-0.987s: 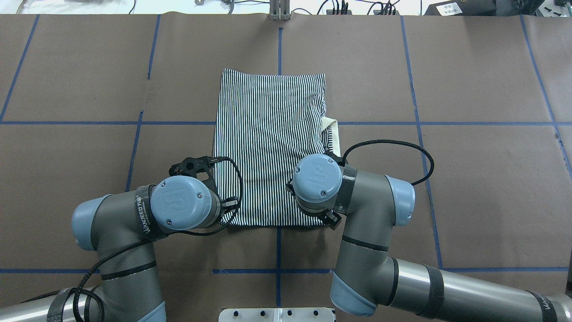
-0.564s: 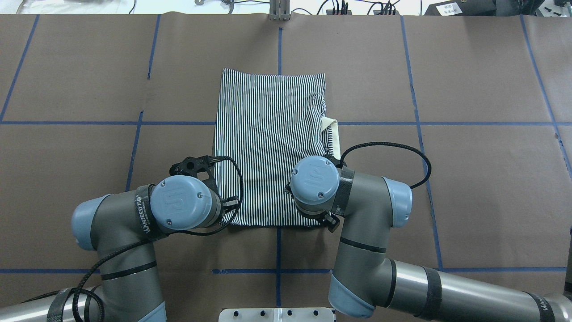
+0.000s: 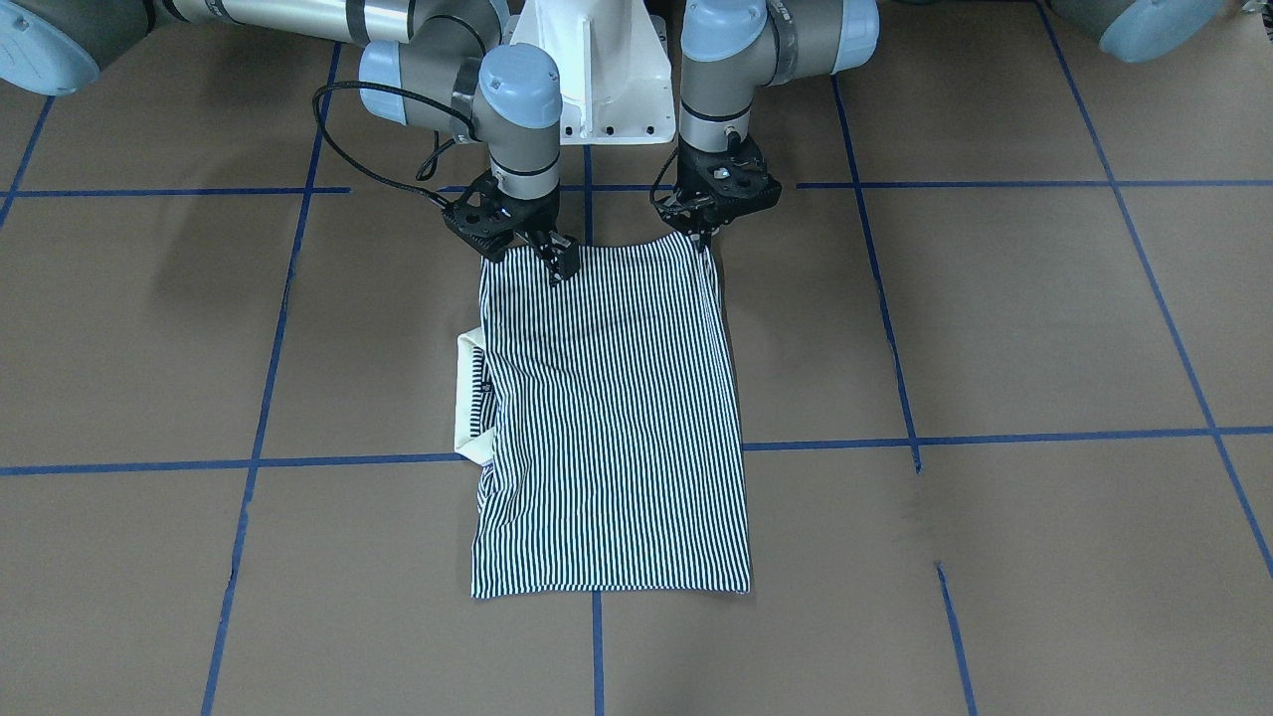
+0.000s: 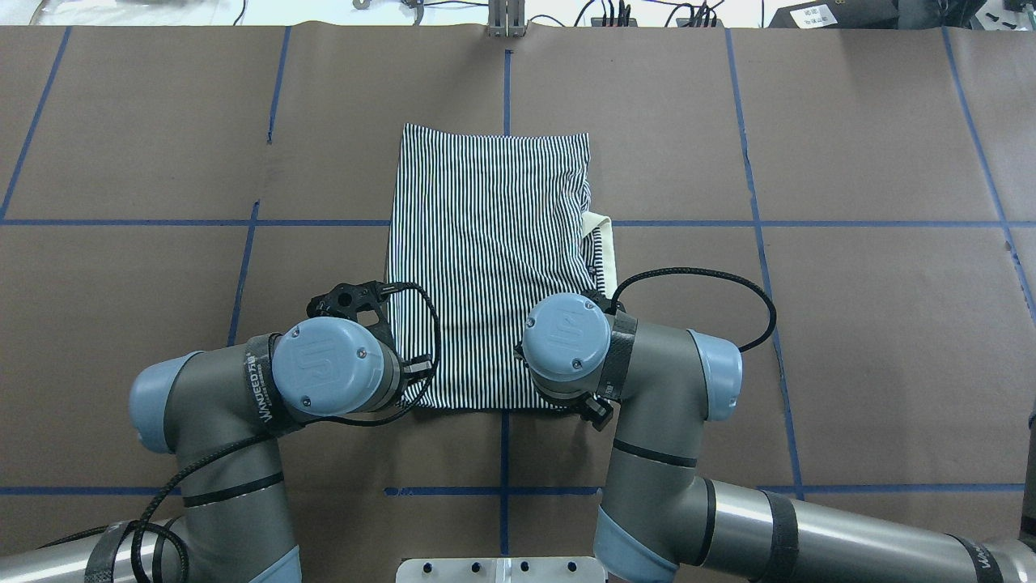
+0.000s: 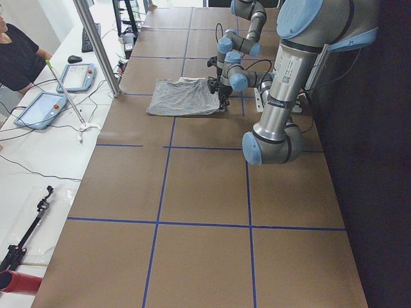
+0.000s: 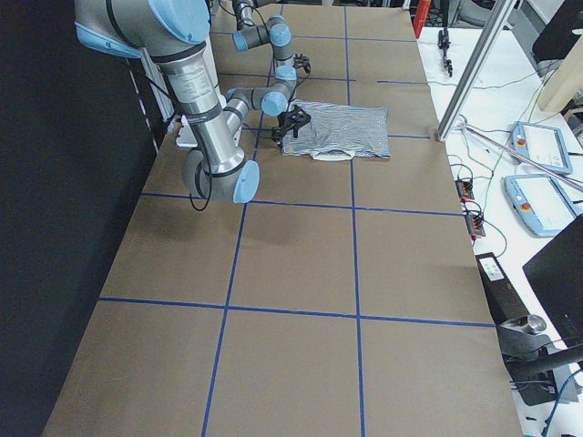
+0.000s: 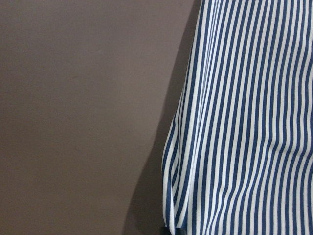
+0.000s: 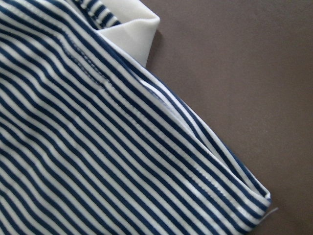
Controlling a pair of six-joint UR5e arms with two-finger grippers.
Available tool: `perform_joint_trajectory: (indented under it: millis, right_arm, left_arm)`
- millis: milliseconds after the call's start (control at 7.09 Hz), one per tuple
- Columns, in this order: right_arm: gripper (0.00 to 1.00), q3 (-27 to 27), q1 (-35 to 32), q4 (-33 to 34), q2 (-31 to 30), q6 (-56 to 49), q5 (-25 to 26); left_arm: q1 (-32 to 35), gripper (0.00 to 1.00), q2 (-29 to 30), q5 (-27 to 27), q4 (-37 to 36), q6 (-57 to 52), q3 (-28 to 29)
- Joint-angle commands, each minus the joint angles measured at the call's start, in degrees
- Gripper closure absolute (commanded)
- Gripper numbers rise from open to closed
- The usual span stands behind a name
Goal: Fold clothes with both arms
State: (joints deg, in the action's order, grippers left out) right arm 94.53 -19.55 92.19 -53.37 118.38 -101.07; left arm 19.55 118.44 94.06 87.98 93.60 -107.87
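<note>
The left gripper (image 3: 706,237) sits at one near corner of the polo shirt (image 3: 612,418). Its jaws look pinched shut on that corner, but the view is small, so this is not sure. In the left wrist view, the shirt's edge right by the jaws stands a little off the table (image 3: 995,318) and throws a dark shadow.

The right gripper (image 3: 559,267) points down at the same near edge, just in from the other corner. Its tips are at the cloth. Its jaws are open. The right wrist view shows striped cloth right under it, with a stitched corner (image 8: 259,196) lying flat.

From both jaws the shirt runs out, away from the robot. It lies as a tidy folded shape, longer than it is wide, with its thin navy and white stripes running the long way. Past the right gripper, on that gripper's side, the cream collar (image 3: 467,398) pokes out from the long edge.

Above the jaws, the left arm (image 3: 756,40) and the right arm (image 3: 517,109) bend down from the white base (image 3: 597,80). A black cable (image 3: 348,149) loops out beside the right arm.

All round the shirt is brown table, crossed by blue tape lines (image 3: 995,436).

Far off from the jaws, a person in a black top (image 5: 16,58) is at a white side bench.
</note>
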Motion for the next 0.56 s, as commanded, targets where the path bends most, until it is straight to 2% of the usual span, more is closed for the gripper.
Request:
perform_joint_trajectory:
  millis: [0,141,423]
  right_arm:
    - [0.69,-0.05,0.04,0.36,0.02,-0.07,0.0]
    - [0.98,-0.05,0.04,0.45,-0.06,-0.07,0.0]
    - [1.0,-0.05,0.04,0.1,0.11,-0.16,-0.18]
  left_arm:
    - [0.05,1.0,0.04,0.07,0.0,0.0,-0.06]
    - [0.05,1.0,0.04,-0.02,0.0,0.09,-0.06]
    - [0.05,1.0,0.12,-0.02,0.0,0.18,-0.15]
